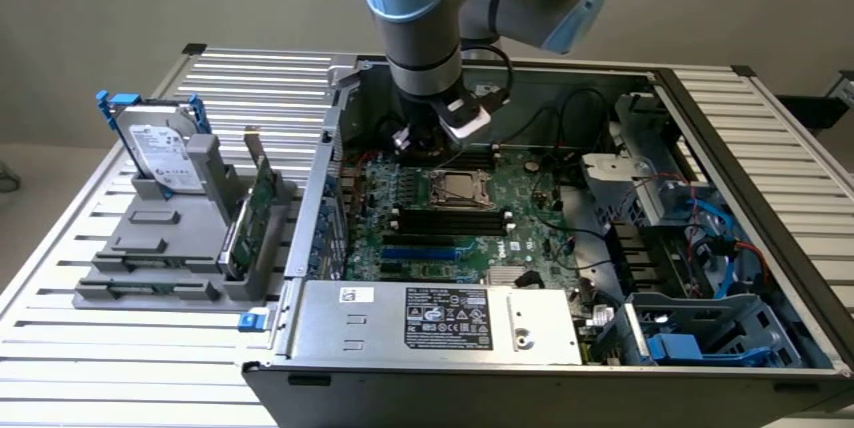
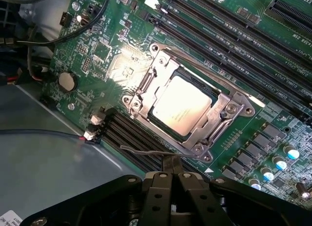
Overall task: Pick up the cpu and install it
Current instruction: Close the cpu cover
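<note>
gripper [image 2: 171,179]: fingers pressed together, holding nothing, above the motherboard [image 2: 253,21] beside the socket | cpu [image 2: 183,105]: flat in the socket frame [image 2: 146,84], metal top up | exterior: arm [image 1: 416,8] inside the open case [image 1: 747,148], hard drive [image 1: 158,153] in its stand on the table [image 1: 80,348]

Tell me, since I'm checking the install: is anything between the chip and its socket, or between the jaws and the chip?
Nothing visible between chip and socket, but the socket's lever and frame edge are between jaws and chip. The chip already lies inside the socket frame on the green board. The gripper hovers beside it, jaws shut and empty, with the lever and metal frame between.
</note>
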You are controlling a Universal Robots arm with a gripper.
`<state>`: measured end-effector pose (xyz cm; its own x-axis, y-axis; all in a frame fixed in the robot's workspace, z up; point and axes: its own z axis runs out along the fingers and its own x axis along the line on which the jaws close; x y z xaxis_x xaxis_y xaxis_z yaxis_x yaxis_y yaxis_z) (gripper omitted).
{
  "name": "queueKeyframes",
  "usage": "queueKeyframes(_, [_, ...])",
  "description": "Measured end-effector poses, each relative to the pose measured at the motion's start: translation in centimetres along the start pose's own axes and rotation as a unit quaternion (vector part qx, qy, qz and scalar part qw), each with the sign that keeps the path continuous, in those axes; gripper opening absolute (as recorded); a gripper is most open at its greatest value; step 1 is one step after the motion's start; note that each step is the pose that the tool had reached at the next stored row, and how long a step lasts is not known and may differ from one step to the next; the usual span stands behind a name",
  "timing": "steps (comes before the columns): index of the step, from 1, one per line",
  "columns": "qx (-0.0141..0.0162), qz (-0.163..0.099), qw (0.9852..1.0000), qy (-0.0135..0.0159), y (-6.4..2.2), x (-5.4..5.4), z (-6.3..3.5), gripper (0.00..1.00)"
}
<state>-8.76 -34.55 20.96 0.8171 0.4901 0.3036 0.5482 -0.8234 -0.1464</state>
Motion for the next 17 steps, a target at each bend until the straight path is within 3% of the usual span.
queueKeyframes(17, [-0.0017, 0.000, 1.0000, -0.0011, 0.31, 0.57, 0.31, 0.11])
